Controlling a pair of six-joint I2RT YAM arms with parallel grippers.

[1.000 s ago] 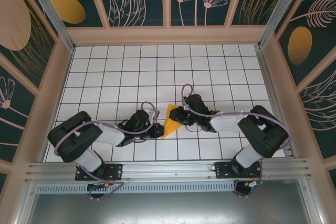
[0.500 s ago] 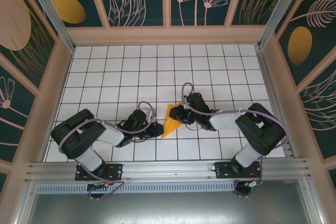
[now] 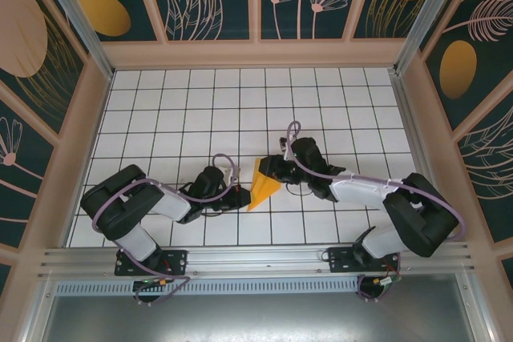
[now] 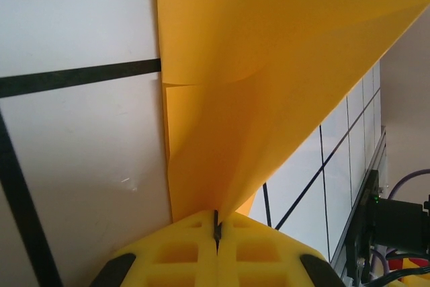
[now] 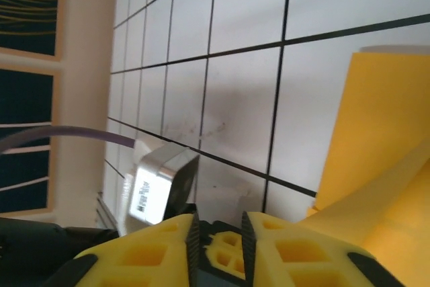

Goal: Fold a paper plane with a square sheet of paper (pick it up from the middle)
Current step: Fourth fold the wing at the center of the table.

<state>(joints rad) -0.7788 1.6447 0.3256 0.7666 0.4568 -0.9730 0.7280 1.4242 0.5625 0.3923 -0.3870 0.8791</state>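
Overhead, the square sheet of paper point(image 3: 263, 184), already creased into a pointed wedge, lies on the gridded table point(image 3: 184, 110) between the two arms, toward the near edge. The left tool point(image 3: 240, 196) meets its lower left edge and the right tool point(image 3: 273, 170) sits at its upper right edge. Flanking it like this probably lets one side anchor the paper while the other works a fold.

At the left wrist, the left tool point(image 4: 216, 223) is pinched tight on the paper, which comes straight out of the seam between its yellow fingers. From there the sheet point(image 4: 269, 65) rises off the table with a soft bend in it, so this grip seems meant to lift a flap.

At the right wrist, the right tool point(image 5: 218, 230) shows a narrow gap with nothing in it. The paper point(image 5: 383, 132) lies just beside it, apparently brushing one finger, so I judge it poised to press or steady rather than to hold.
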